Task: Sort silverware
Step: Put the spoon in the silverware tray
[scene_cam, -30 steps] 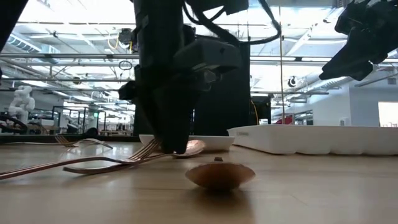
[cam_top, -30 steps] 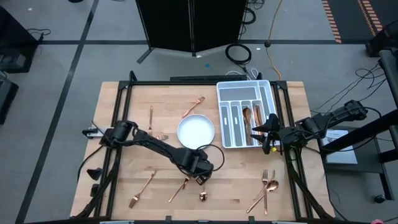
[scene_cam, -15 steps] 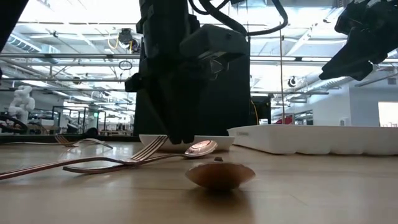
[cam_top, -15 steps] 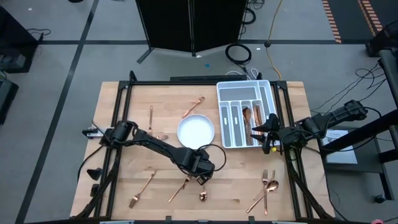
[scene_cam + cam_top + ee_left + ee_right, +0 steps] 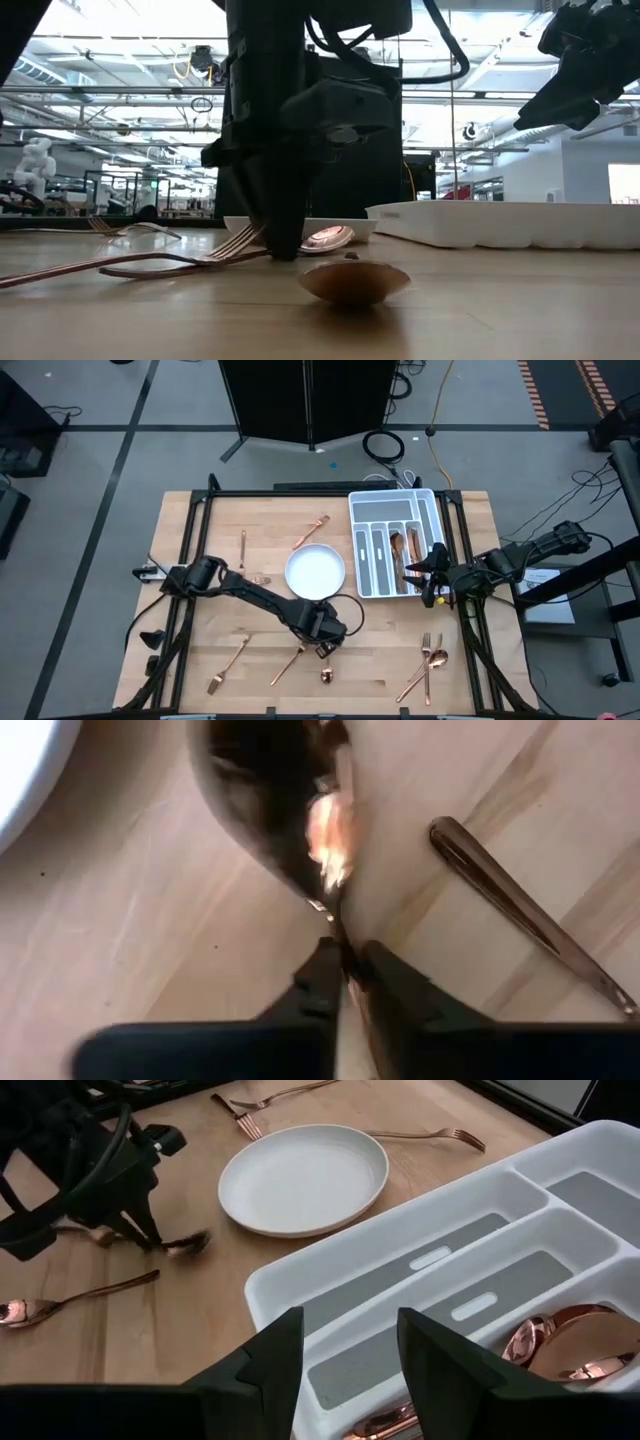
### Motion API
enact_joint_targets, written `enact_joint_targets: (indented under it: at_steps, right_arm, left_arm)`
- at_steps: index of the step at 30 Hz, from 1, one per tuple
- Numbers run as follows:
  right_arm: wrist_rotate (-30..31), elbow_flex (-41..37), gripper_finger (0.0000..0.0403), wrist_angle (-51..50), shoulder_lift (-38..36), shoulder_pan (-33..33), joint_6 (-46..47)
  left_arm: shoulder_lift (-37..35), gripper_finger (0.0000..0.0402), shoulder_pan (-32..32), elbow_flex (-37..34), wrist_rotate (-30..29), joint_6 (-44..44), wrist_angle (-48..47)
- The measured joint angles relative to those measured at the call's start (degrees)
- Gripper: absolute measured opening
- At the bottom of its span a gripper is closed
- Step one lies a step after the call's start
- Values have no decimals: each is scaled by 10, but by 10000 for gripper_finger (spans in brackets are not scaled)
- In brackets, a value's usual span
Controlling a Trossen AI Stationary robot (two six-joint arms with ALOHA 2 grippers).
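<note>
- The left gripper [image 5: 322, 643] is down on the table just near of the white plate [image 5: 315, 572], and in its wrist view the fingers [image 5: 322, 982] are pinched almost together on the thin neck of a copper spoon [image 5: 285, 810], right where the bowl runs into the handle. So that one's got a spoon.
- The rest of the silverware is scattered: a fork [image 5: 288, 663] and a small spoon [image 5: 327, 676] by the near edge, a fork [image 5: 230, 662] off to the near left, a little pile [image 5: 428, 665] at the near right, and two forks [image 5: 311, 531] at the far side past the plate.
- A few pieces already sit in the white tray [image 5: 395, 544] at the far right.
- The right gripper [image 5: 433, 573] hangs by the tray's right edge, jaws parted, holding nothing.
- Handling guess: these look like stiff, light, polished metal, so nothing fragile, but slippery. They lie flat on the wood, so getting under them is the hard part.
- I'd say the neck or mid-handle is the spot to grab. The bowl is too wide and curved, and a grip far out on the handle would likely let it swing or twist.
</note>
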Motion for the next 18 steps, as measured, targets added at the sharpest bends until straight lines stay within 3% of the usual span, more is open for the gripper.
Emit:
enact_joint_targets:
  at_steps: [2, 7, 13, 18]
  right_arm:
    - [0, 0, 155, 0, 0, 0, 0]
    - [0, 0, 155, -4, 0, 0, 4]
    - [-1, 0, 155, -11, 0, 0, 10]
    - [-3, 0, 155, -11, 1, 0, 7]
  left_arm:
    - [-4, 12, 5, 0, 0, 11, 2]
    - [-14, 5, 15, 7, -15, 37, 9]
    - [-44, 2, 34, 45, -86, 80, 93]
    - [-53, 1, 63, 74, -101, 81, 165]
